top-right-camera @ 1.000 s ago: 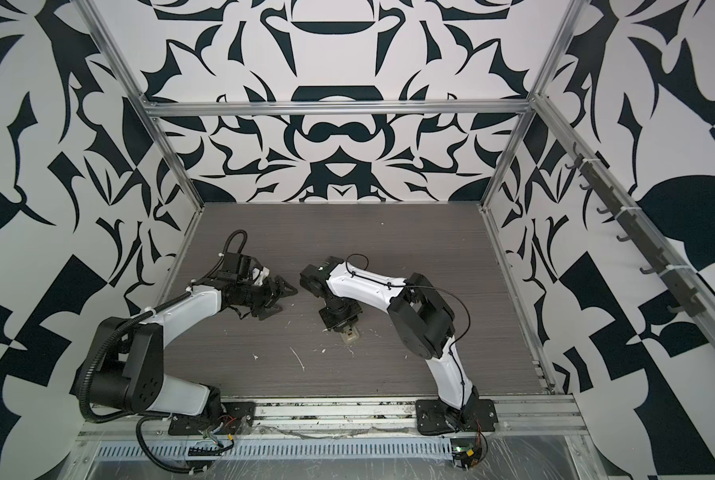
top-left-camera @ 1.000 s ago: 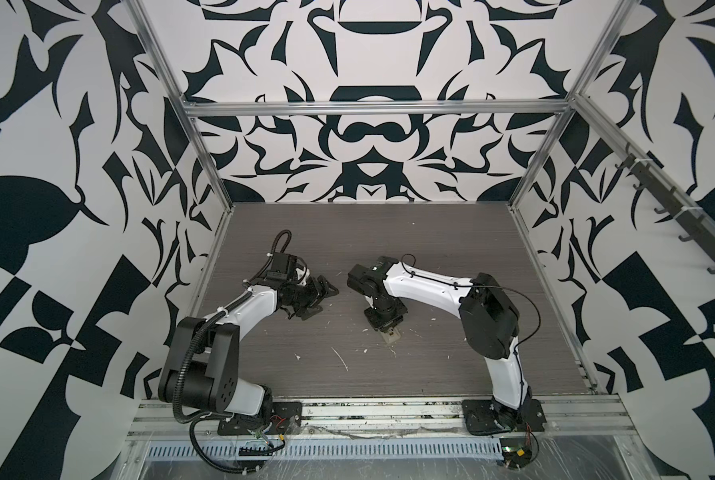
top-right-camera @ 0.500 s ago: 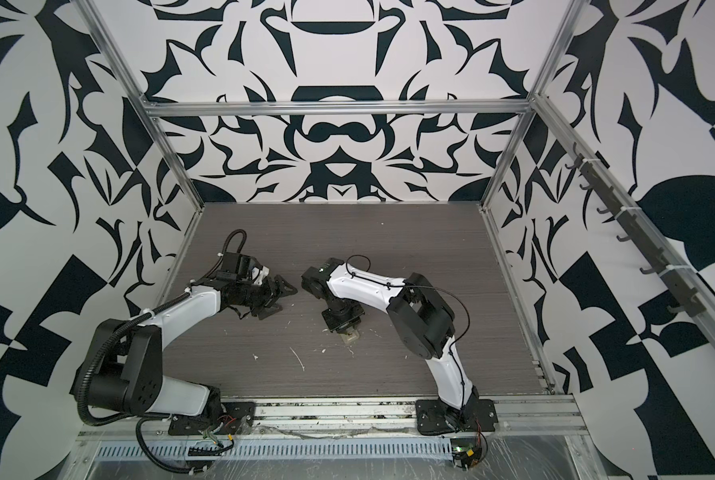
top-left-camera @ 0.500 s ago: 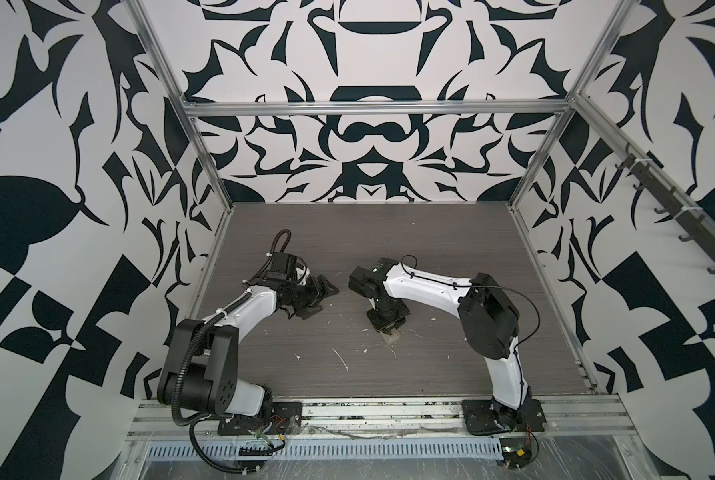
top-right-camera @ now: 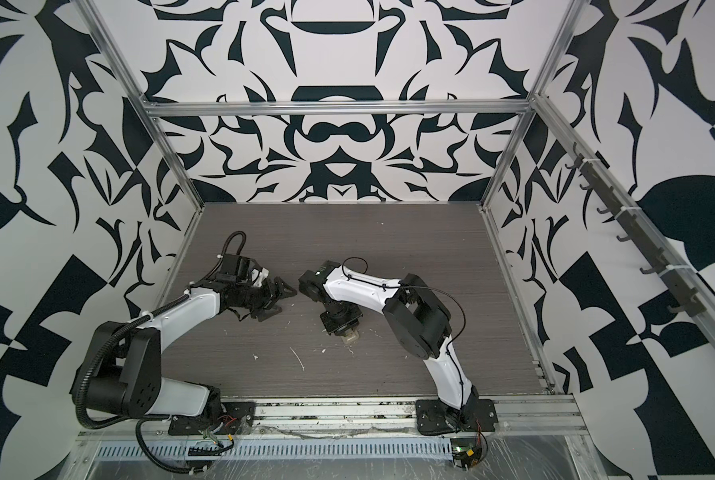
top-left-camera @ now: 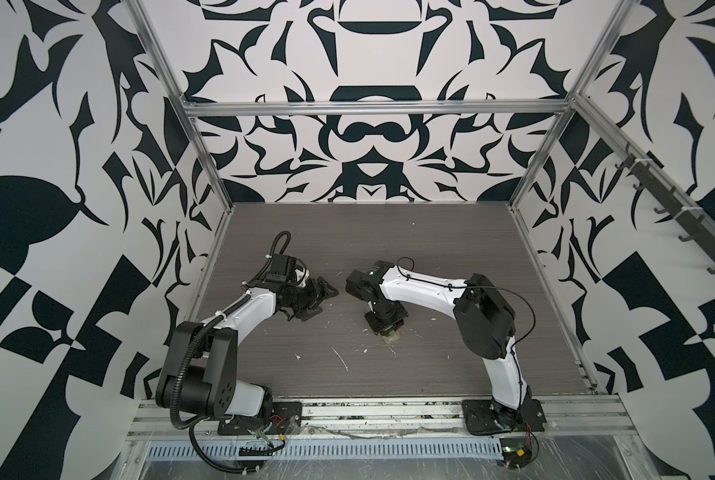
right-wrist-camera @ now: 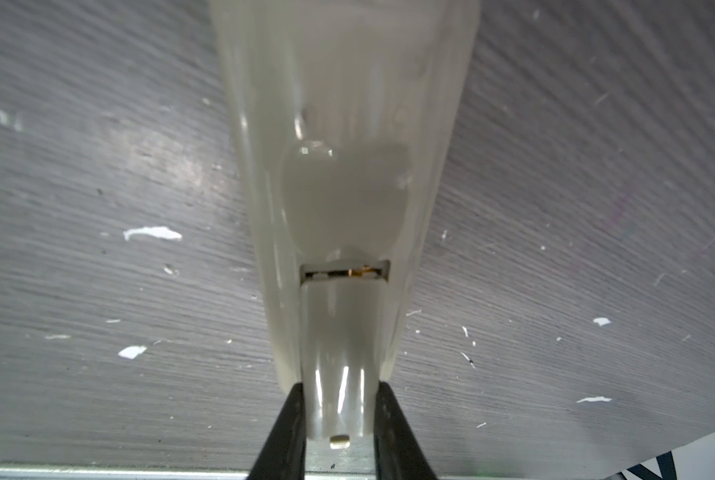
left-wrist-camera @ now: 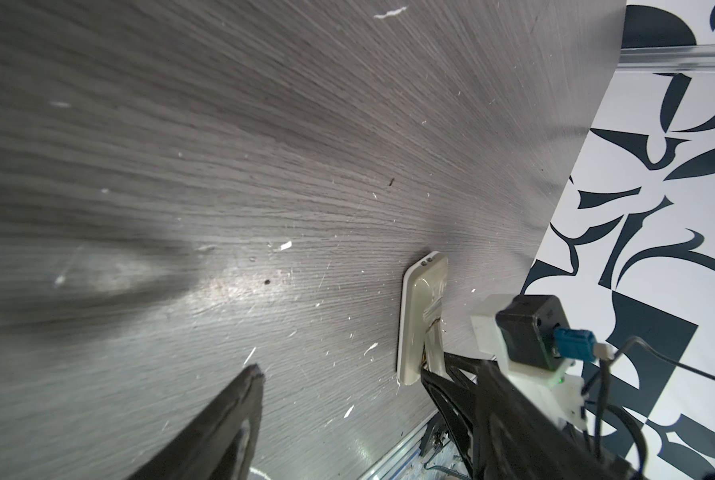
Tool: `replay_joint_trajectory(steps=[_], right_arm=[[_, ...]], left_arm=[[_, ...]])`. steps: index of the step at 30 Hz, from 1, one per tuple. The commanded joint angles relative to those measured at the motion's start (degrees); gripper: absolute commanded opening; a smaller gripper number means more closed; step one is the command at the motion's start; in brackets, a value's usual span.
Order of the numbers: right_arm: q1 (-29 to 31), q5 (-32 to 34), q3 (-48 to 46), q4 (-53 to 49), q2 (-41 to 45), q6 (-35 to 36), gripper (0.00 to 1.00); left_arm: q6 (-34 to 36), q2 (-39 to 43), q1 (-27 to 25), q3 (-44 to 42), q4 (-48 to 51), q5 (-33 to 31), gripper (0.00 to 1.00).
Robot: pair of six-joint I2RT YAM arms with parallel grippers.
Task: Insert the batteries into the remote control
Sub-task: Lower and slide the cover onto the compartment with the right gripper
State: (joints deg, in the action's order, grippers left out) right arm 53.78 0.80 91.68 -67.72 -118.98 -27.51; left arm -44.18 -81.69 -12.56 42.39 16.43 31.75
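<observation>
Right claw (right-wrist-camera: 339,386) pinches the cover (right-wrist-camera: 339,324) on the remote (right-wrist-camera: 347,104) lying back-up on the counter (right-wrist-camera: 98,187), left claw (top-left-camera: 326,301) wide and empty; batteries unseen, probably inside, so next slide cover shut

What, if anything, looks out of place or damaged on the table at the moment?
The battery cover on the back of the remote control sits ajar: a narrow slit with a gold glint shows at its edge, while the right claw pinches it. White flecks and scratches also litter the dark table.
</observation>
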Motion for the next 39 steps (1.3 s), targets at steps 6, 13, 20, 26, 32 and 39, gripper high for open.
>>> replay_joint_trajectory(steps=[6,13,20,26,32,39], right_arm=[[0.49,1.92,1.47,-0.42,0.33,-2.01,0.01],[0.49,3.18,2.33,-0.07,-0.19,-2.6,0.02],[0.49,4.04,3.28,0.21,-1.07,-2.63,0.09],[0.46,3.82,3.24,1.15,-0.82,-2.95,0.17],[0.48,4.54,3.09,1.32,-0.14,-3.43,0.23],[0.46,4.4,3.24,2.24,0.42,-3.44,0.32]], left_arm=[[-0.38,1.56,-0.09,-1.57,-0.34,-0.1,0.83],[-0.38,1.69,-0.1,-1.71,-0.34,-0.02,0.83],[-0.38,1.97,-0.1,-2.08,-0.34,0.04,0.83],[-0.38,2.06,-0.1,-2.26,-0.34,-0.02,0.83],[-0.33,1.77,-0.1,-2.1,-0.34,0.0,0.83],[-0.29,1.11,-0.1,-1.52,-0.43,0.09,0.83]])
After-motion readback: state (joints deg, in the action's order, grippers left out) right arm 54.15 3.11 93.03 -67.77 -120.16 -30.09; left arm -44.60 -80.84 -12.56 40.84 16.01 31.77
